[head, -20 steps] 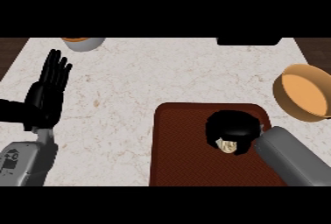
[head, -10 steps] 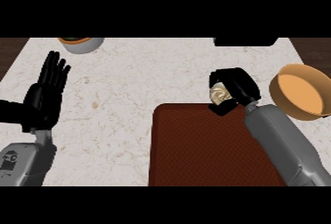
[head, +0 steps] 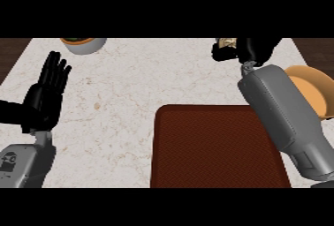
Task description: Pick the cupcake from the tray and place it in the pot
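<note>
My right hand [head: 251, 49] is high at the far right of the counter, its fingers curled round the cupcake [head: 228, 43], of which only a pale bit shows by the thumb. The orange pot [head: 312, 90] sits at the right edge, partly hidden behind my right forearm, below and to the right of the hand. The dark red tray [head: 215, 150] lies bare at the lower middle, with nothing on it. My left hand [head: 44, 99] rests open at the left edge, fingers up.
A grey bowl [head: 83, 44] with an orange rim stands at the far left of the counter. The pale marble counter [head: 143, 84] stretches between the tray and the left hand.
My right hand lifted the cupcake off the tray and carried it up and away, past the tray's far edge to beside the pot. The left hand stayed still.
</note>
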{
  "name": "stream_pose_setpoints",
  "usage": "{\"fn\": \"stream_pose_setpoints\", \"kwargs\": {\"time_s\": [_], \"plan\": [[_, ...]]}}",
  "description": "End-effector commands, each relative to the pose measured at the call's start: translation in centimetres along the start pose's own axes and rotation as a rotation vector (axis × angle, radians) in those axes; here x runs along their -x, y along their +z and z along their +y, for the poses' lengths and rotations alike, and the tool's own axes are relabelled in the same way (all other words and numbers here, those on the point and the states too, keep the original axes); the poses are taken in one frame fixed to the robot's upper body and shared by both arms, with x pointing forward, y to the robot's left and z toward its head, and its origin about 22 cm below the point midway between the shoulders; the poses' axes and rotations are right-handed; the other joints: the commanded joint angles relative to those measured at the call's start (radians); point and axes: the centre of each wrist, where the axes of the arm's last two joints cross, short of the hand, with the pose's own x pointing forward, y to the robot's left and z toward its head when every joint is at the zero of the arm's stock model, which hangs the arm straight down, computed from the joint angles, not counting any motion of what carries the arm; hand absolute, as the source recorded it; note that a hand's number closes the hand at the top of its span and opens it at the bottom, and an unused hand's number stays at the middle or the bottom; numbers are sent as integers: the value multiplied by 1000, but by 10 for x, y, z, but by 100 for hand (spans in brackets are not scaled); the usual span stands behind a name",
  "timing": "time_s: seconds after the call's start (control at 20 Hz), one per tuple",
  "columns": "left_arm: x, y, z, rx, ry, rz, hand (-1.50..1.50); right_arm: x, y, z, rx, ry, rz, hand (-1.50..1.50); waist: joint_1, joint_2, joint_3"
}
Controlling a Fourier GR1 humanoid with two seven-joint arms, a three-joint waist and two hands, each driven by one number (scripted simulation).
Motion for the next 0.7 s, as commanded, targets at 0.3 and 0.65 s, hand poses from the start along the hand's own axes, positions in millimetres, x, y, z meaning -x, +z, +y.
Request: {"fn": "stream_pose_setpoints", "kwargs": {"time_s": [0.3, 0.65], "plan": [[-5, 5, 14, -19, -1, -6, 0, -21, -9, -66, 253, 140, 341, 150, -20, 10, 8], [0, 9, 3, -8, 11, -4, 0, 61, -18, -110, 202, 211, 422, 150, -11, 19, 8]]}}
